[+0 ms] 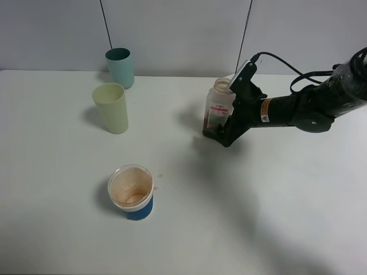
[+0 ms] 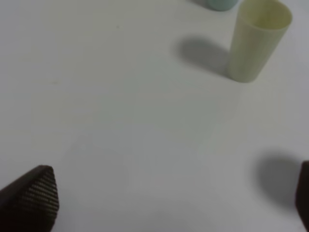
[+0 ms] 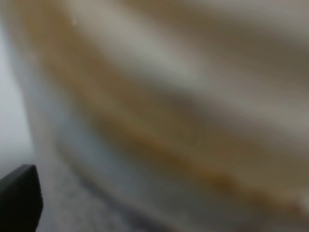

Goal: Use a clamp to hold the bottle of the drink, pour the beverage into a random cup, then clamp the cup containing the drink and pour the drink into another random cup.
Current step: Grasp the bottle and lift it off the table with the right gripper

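Early stage, it seems: the brown beverage [image 1: 210,122] sits in the small clear plastic bottle with a white-and-red label [image 1: 219,106], upright right of centre. The right gripper [image 1: 219,133] brackets it, jaws wide. The left gripper [image 2: 166,203] is spread and empty. Both pours remain.

Count: one bottle, three cups: a pale yellow-green tumbler [image 1: 112,107] and a teal tumbler [image 1: 120,67] upper left, and a short stained blue-sleeved cup [image 1: 132,192] lower left.

The right arm [image 1: 309,109] stretches inward, right claw [image 1: 221,133] tilted down and spread wide; left claw [image 2: 169,199] likewise spread wide.
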Controlling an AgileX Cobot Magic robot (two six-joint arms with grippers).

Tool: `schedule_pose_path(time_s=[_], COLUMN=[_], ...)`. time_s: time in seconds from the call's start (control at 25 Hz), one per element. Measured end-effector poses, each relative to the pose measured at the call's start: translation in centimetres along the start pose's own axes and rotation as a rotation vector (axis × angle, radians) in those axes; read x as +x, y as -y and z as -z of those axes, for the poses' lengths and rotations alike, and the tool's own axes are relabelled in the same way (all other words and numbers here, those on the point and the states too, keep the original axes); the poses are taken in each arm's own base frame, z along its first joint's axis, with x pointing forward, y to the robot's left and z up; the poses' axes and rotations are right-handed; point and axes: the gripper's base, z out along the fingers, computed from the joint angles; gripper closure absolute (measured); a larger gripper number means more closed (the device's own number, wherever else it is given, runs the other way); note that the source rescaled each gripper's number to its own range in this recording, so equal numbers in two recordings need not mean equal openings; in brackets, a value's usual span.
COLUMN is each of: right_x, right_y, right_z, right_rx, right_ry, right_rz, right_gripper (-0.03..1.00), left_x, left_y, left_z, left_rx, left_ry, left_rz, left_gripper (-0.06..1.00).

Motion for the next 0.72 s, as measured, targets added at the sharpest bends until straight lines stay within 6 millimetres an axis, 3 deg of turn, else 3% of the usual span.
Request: schedule_pose_path(time_s=[0.12,0.28,0.44,0.48,0.72], right_x=[0.4,1.1,1.1,1.1,1.0], right_y=[-0.3,-0.8,-0.7,-0.7,-0.5], right_z=[-0.5,-1.2,-1.2,-1.2,-1.3], right_rx=[-0.019,-0.045,-0.04,-0.038,-0.033], right_ry=[0.03,0.046,0.047,0.044,0.041], right_rz=[-0.014,-0.034,-0.037,-0.036,-0.037], right_gripper=[0.15,0.43,0.87,0.93,0.93], left_x=[0.0,0.0,0.0,0.0,0.0], left_y=[0.0,0.0,0.0,0.0,0.0], left_z=[0.0,0.0,0.0,0.0,0.0], left_rx=[0.0,0.0,0.0,0.0,0.0], left_ry=[0.0,0.0,0.0,0.0,0.0], left_rz=[0.0,0.0,0.0,0.0,0.0], left_gripper=[-0.03,-0.03,-0.03,-0.03,-0.03])
